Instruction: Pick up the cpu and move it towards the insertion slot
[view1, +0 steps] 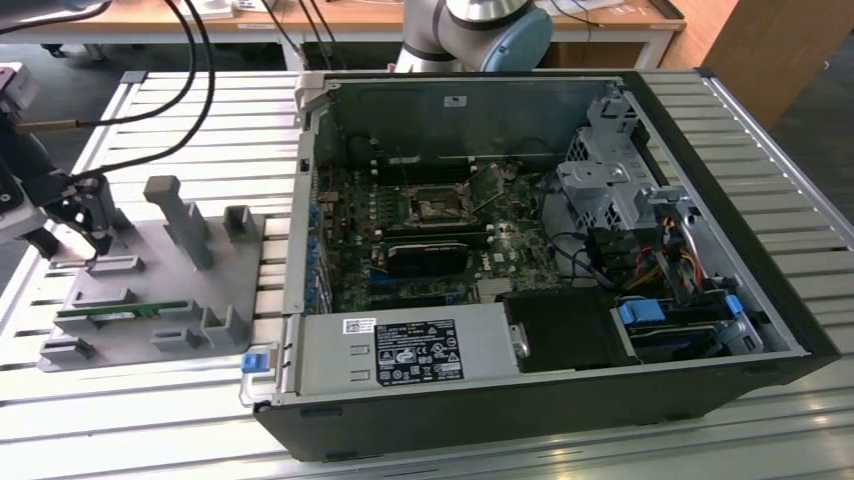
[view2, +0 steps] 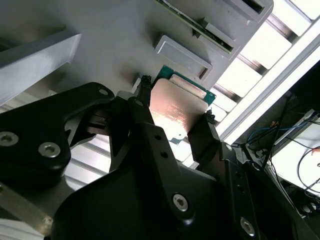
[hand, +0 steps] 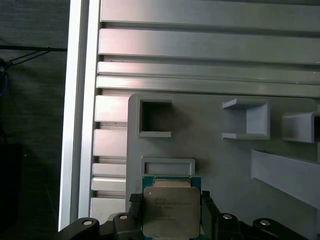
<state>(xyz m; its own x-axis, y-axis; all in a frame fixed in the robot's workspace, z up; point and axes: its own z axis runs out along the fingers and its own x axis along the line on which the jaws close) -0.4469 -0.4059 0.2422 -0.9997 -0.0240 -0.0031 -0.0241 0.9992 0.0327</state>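
Now, your claw (hand: 170, 201) clamped on cpu (hand: 171, 215) edges, over grey fixture (view1: 160, 272) at exterior view's left; insertion slot (view1: 437, 207) well apart, inside open computer case (view1: 534, 405).

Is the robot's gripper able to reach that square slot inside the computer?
Probably yes. The computer case is open on top, nothing covers the insertion slot, and the gripper holds the cpu outside it.
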